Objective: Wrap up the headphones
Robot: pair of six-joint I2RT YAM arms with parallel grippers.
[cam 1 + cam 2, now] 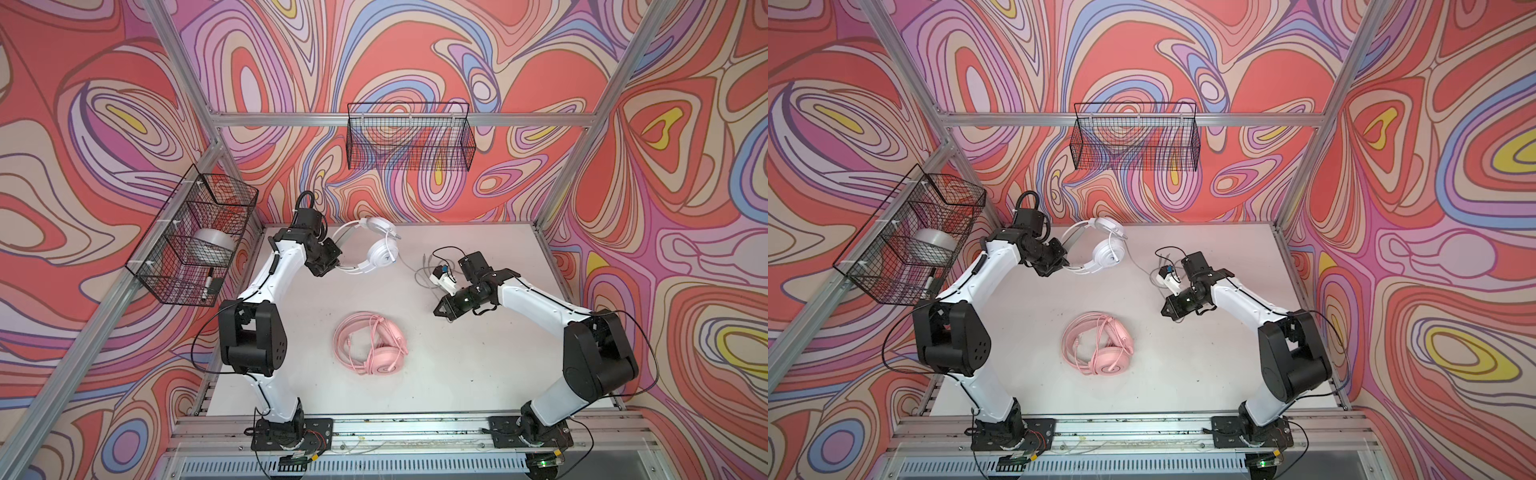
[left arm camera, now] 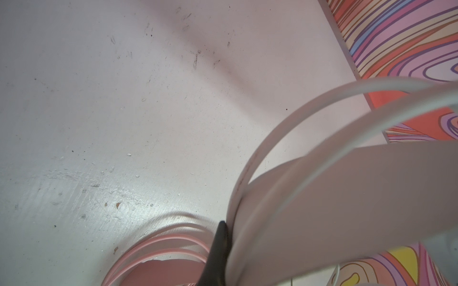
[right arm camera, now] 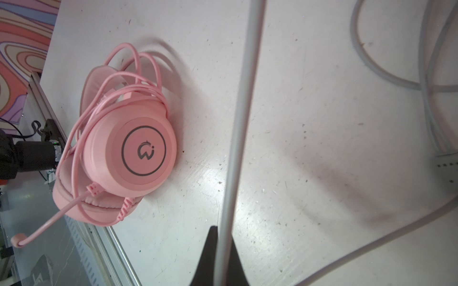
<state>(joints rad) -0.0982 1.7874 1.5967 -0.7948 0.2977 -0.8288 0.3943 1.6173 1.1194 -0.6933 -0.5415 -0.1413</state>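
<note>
Headsets sit well apart on the table point(image 1: 478, 374): the pink headset point(image 1: 372, 345) lies near the middle front with its pink cable already looped round the band and cups, so that one looks finished. The white headset point(image 1: 380, 251) is at the back left, taken by its headband point(image 2: 347, 198). The left fingers point(image 2: 218, 247) are clenched on it, though only one finger shows in the left wrist view, pressed against the thin rails. I cannot tell whether a cup is touching the table. The right fingers point(image 3: 205, 267) are pinched shut on the grey cable point(image 3: 244, 99), which runs straight away from them in the right wrist view. Slack loops of it lie on the table beside that arm. The step in hand is probably leading this cable round the white headset. The headset should be light, with a stiff plastic frame and a springy band, so the band is the sound place to anchor it. The cups likely swivel and would turn in a grip, and the thin boom mic looks easy to bend, so neither is a place to hold. The cable is soft, limp and smooth. It may slide through a light pinch and will not keep a loop unless some tension is kept on it. Hold it along the plain run, away from the plug end
</note>
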